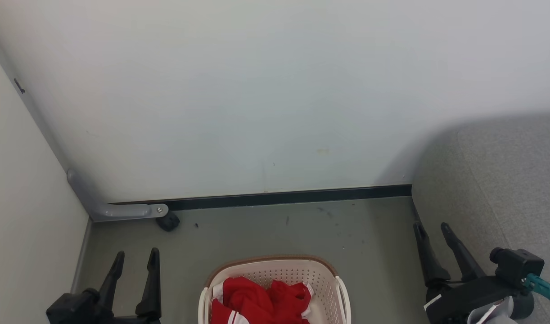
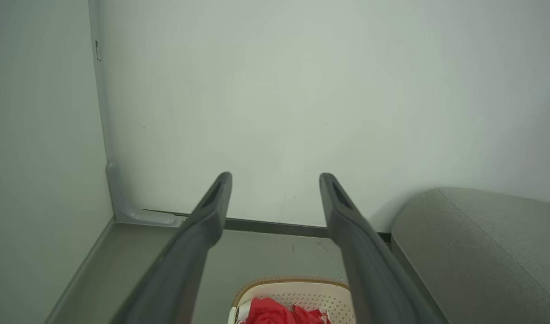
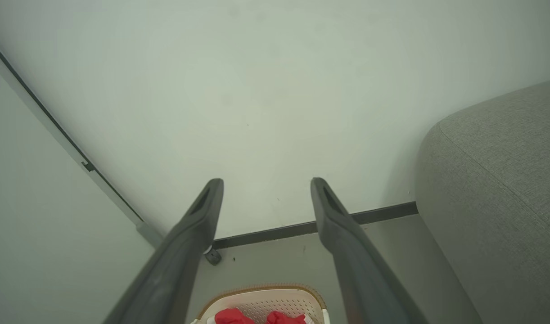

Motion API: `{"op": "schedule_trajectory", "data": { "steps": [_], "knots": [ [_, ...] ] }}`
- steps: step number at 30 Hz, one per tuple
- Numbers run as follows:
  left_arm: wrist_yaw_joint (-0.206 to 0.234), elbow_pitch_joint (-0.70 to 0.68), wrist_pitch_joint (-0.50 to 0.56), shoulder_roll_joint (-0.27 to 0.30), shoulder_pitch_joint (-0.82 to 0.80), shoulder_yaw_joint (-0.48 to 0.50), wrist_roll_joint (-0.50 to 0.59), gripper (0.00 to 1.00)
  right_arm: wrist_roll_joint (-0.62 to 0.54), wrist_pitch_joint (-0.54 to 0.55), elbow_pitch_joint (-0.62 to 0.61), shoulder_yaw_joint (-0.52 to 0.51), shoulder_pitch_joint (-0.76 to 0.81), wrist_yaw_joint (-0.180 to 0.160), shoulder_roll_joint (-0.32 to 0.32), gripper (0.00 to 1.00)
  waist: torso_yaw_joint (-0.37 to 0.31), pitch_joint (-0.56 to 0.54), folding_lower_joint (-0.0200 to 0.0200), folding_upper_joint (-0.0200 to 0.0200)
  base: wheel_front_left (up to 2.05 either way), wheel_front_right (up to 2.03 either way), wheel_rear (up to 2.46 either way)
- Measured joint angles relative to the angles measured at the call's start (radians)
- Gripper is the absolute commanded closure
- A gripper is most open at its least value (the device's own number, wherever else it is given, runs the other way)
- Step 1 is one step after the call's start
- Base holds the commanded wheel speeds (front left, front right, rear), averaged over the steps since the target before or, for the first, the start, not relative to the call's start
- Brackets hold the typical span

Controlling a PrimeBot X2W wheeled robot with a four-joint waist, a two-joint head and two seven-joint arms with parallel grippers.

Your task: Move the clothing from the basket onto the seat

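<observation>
Item: clothing [image 1: 261,299], red with white trim. Being contained, bunched, in basket [image 1: 275,263] on floor, between left gripper [image 1: 137,253] and right gripper [image 1: 432,225]. Both being held spread, empty. Judged soft, light, limp. Raised top fold being suggested as hold point. Seat [image 1: 504,180] just beside right gripper.

The head view looks forward and down on the far edge of the floor [image 1: 266,234] by the wall [image 1: 257,90]. The wrist views look along the left claw [image 2: 275,177] and right claw [image 3: 266,182] at that wall. All three share the basket [image 1: 275,266] and a corner of the seat [image 1: 504,180].
</observation>
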Motion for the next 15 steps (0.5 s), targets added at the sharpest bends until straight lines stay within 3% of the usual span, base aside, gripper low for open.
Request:
{"op": "schedule_trajectory", "data": {
  "steps": [15],
  "knots": [
    [0.026,-0.012,-0.048,0.012,-0.004,-0.036,0.139,0.0,-0.128,-0.052,0.001,0.073,-0.033,-0.018,-0.033,0.0,0.004,-0.004,-0.0001,0.0001,0.0,0.0,0.0]
  ]
}}
